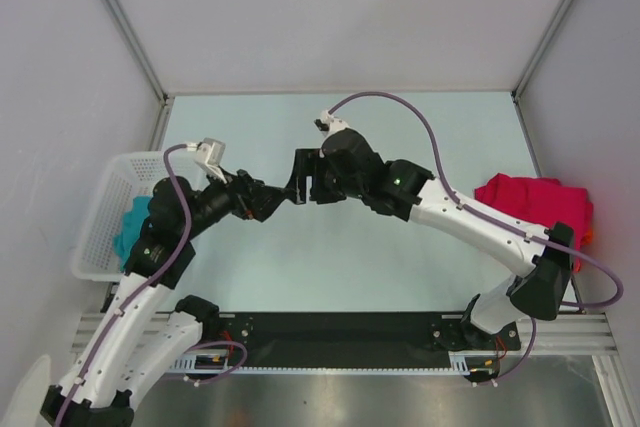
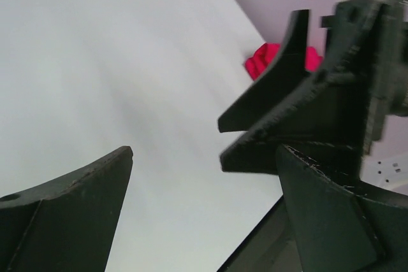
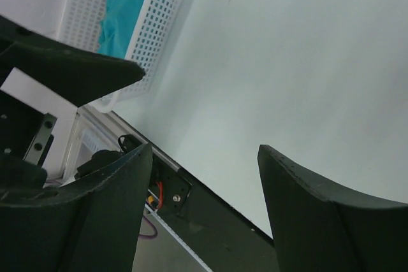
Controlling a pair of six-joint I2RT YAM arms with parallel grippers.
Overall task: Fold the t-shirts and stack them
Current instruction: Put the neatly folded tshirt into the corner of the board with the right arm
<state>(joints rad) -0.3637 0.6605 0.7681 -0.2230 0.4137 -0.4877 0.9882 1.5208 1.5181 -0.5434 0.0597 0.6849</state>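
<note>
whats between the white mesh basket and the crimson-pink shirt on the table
Top view: only the black left pincer and right pincer, tips nearly meeting over bare pale table; nothing else between white mesh basket and crimson-pink shirt.

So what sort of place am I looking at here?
Probably a robotics lab test cell: blank white panels box in a pale table, a left arm and right arm are bolted to its near edge, and a teal t-shirt waits in a white mesh basket.

Soft cloth crimson-pink t-shirt (image 1: pixel 535 202); white plastic mesh basket (image 1: pixel 100 215); smooth matt table (image 1: pixel 350 267).
</note>
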